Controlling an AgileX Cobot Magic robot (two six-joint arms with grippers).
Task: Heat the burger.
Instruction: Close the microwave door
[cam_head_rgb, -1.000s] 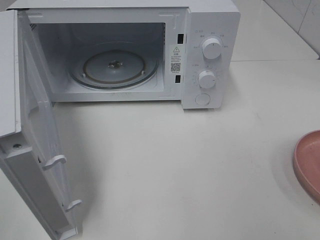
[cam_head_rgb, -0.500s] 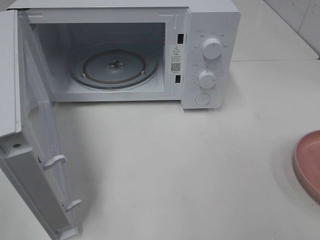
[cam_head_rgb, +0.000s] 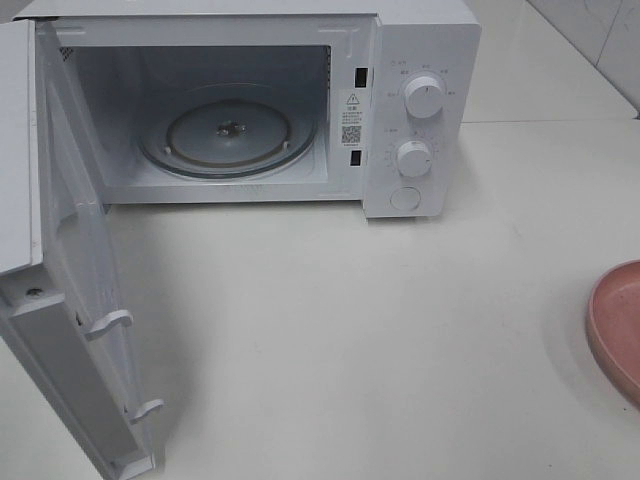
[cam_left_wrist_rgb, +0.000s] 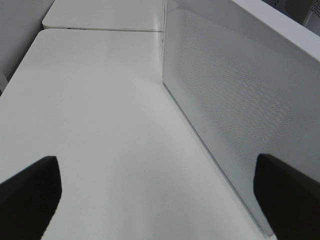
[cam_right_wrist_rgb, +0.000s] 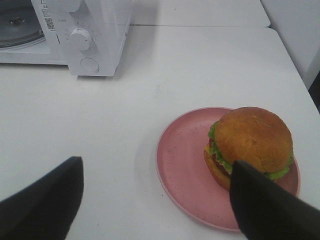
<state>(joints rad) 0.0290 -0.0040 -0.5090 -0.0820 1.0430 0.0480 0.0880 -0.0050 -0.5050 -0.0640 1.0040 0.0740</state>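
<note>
One large white worktop fills most of the high view, smooth and a little glossy, with a seam running behind the microwave and pale wall tiles at the far right corner. On it, at the back left, stands a white microwave with its door swung fully open toward the front. Inside lies a glass turntable. The front panel has two round white knobs and a round button under them; the small print around the knobs is too small to read. On the door frame there is a warning sticker with a triangle sign and a QR code, also not readable.

At the right edge of the worktop sits a pink round plate. The burger rests on this plate, toward one side of it, well apart from the microwave. Its bun is domed and golden-brown, with green lettuce and a red layer showing below.

The right gripper hangs above the plate with jaws spread apart, holding nothing. The left gripper is beside the open door, jaws also wide and empty.
</note>
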